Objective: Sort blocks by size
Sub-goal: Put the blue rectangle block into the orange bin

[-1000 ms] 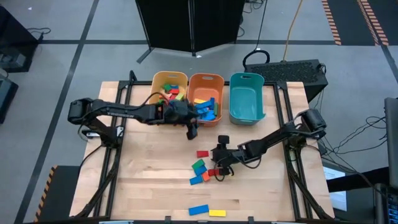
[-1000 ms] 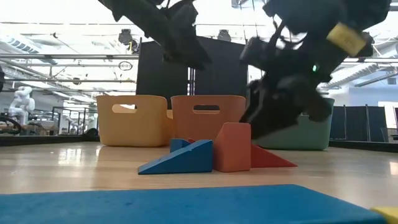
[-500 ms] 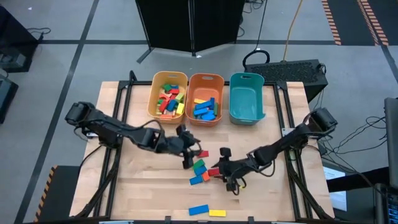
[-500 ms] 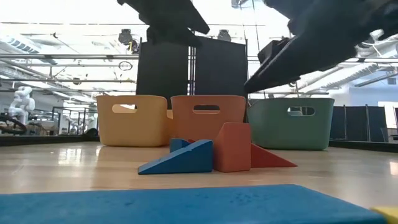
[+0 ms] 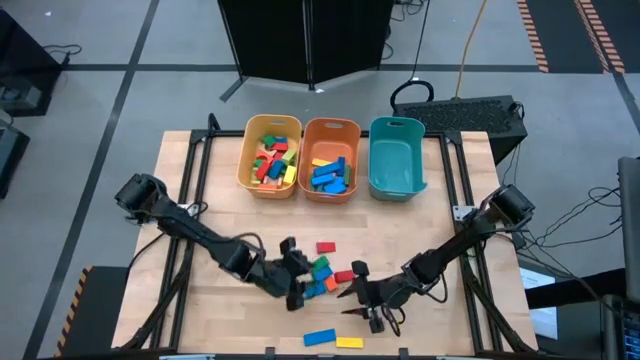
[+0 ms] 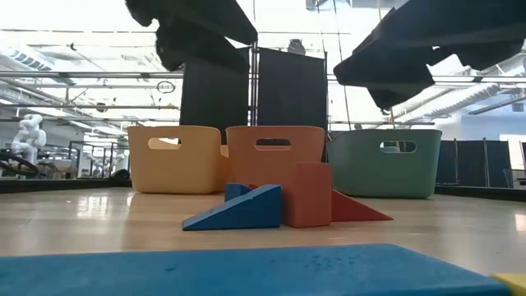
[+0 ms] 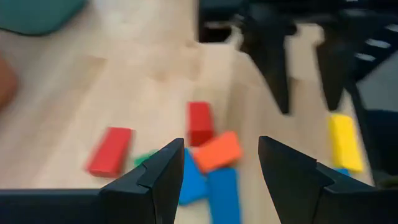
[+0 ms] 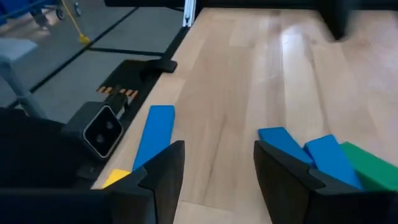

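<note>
Blocks (image 5: 322, 272) cluster mid-bench | your left hand (image 5: 297, 287) open, empty, at cluster's near-left edge, nearer | right hand (image 5: 360, 305) open, empty, near-right of it, beside blue bar (image 5: 320, 338).

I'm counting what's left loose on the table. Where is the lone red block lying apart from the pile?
In the high view the red block lies flat on the table's middle, below the orange bin and just up-right of the mixed pile, where the left gripper is.

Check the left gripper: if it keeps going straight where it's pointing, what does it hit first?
Probably the orange block in the loose cluster: it lies right ahead between the open left gripper fingers. Depth is unclear; the blue blocks may come first.
</note>
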Controlling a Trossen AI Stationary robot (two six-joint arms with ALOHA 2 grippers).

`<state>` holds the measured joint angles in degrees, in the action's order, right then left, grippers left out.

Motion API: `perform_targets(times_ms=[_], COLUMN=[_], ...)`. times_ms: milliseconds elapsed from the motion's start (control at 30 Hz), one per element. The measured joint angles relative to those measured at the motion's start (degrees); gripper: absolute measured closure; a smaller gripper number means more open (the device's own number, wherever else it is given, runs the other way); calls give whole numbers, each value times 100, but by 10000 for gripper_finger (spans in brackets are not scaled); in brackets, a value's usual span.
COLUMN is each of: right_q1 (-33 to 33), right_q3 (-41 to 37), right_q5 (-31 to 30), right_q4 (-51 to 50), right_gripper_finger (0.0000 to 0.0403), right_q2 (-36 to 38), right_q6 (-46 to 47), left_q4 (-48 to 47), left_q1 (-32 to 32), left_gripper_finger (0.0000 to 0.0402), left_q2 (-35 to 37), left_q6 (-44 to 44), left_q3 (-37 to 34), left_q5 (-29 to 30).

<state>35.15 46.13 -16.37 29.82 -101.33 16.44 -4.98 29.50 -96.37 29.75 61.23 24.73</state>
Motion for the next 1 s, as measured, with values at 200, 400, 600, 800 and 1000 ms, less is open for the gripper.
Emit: perform_targets(times_ms=[200,400,600,800,1000], right_q1=[118,191,354,551,818], right_q3=[-2,-2,-2,-2,42], right_q5=[-208,-329,-478,-478,-484], right_q4=[211,236,506,569,655], right_gripper_finger=[222,222,222,222,222], right_q2=[-194,-285,-293,-294,-425], right_q6=[321,578,554,477,405], left_q4=[543,1239,1834,2468,3132], left_q1=[406,731,919,1069,1345], left_gripper_finger=[196,196,196,196,196], left_q2=[-417,-993,-1471,-1759,-2042], left_q6=[1,5,4,1,-2], left_q3=[0,0,-2,-2,0], left_q5=[-21,-27,-46,-375,-507])
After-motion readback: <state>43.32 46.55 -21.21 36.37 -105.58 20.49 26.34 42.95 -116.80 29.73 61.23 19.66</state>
